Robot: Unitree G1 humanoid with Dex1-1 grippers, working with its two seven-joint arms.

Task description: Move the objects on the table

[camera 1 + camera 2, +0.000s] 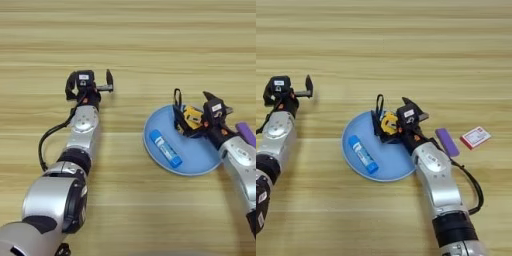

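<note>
On the wooden table (150, 45), left eye view: left gripper (90, 85) parked upper left, fingers spread, empty. Blue plate (187, 162) holds a blue tube (165, 148) and the tape measure (192, 117). Right gripper (192, 122) sits over the tape measure, fingers apart either side of it; grip unclear. Purple block (245, 133) cut by the right edge

Right eye view: block (447, 142) lies whole just right of the plate, red-white card (475, 137) beside it. Tape measure mostly hidden by the gripper
</note>
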